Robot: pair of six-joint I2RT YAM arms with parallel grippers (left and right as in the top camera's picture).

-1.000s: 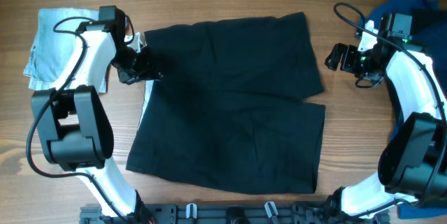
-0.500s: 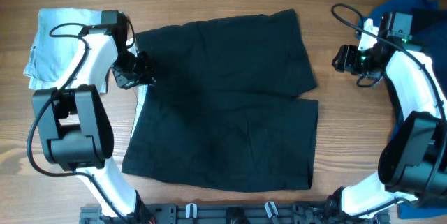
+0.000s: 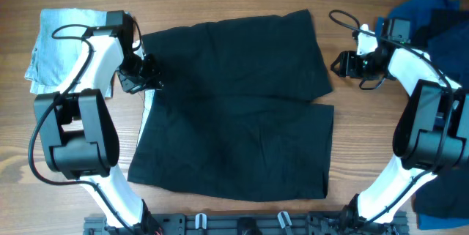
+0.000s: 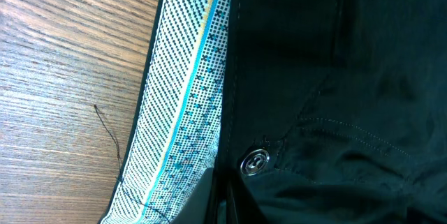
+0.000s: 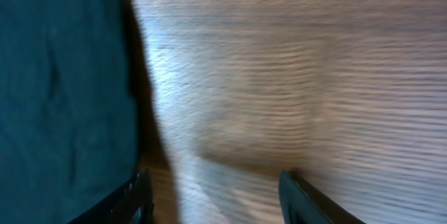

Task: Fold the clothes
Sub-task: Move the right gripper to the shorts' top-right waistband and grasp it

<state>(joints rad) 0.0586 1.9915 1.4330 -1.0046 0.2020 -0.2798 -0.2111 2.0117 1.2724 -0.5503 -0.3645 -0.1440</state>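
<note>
Black shorts (image 3: pixel 242 96) lie spread flat on the wooden table, waistband at the left, legs at the right. My left gripper (image 3: pixel 150 74) is shut on the waistband; the left wrist view shows the dotted white-and-blue waistband lining (image 4: pixel 185 105), a metal snap button (image 4: pixel 254 161) and my closed fingers (image 4: pixel 227 206). My right gripper (image 3: pixel 338 64) is open and empty just right of the upper leg hem; in the right wrist view its fingers (image 5: pixel 213 199) straddle bare wood with the shorts' edge (image 5: pixel 63 91) at the left.
A folded light-blue garment (image 3: pixel 62 45) lies at the far left. A heap of dark-blue clothes (image 3: pixel 432 23) sits at the right edge. The table's front rail (image 3: pixel 242 224) runs along the bottom.
The shorts slid left with my left gripper a second ago and have since stayed still. My right gripper has moved left, close to the upper leg hem.
</note>
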